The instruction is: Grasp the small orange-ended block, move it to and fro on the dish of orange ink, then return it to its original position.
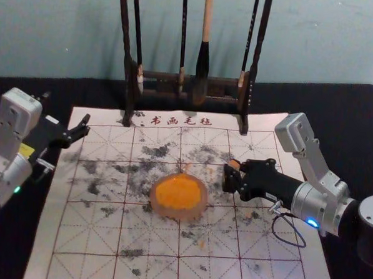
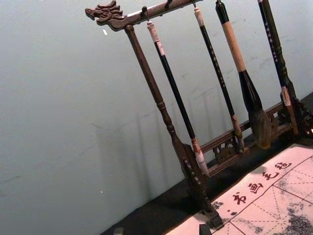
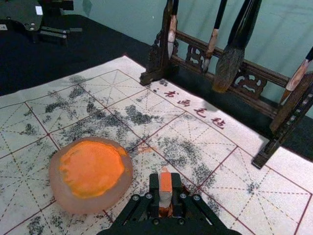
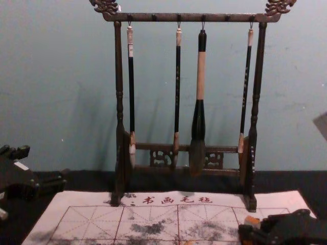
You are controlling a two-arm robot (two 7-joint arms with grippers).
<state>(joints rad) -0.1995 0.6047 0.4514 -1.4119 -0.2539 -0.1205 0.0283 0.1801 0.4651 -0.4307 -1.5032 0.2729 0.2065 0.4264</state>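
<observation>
This is a calligraphy work corner, apparently fitted out for robot trials, as in a lab. A dark wooden stand (image 4: 119,76) at the far side holds hanging brushes (image 4: 201,76), one much thicker than the others. Near it lies a pale, ink-spotted mat (image 1: 94,234) with ruled squares and red Chinese characters (image 1: 181,121) along its far edge, bearing a round dish (image 3: 57,171) of orange ink (image 3: 90,169). Robot arms reach in at left (image 1: 7,152) and right (image 1: 320,206). The table is black (image 1: 338,110), the wall behind plain blue-green (image 4: 51,76).
</observation>
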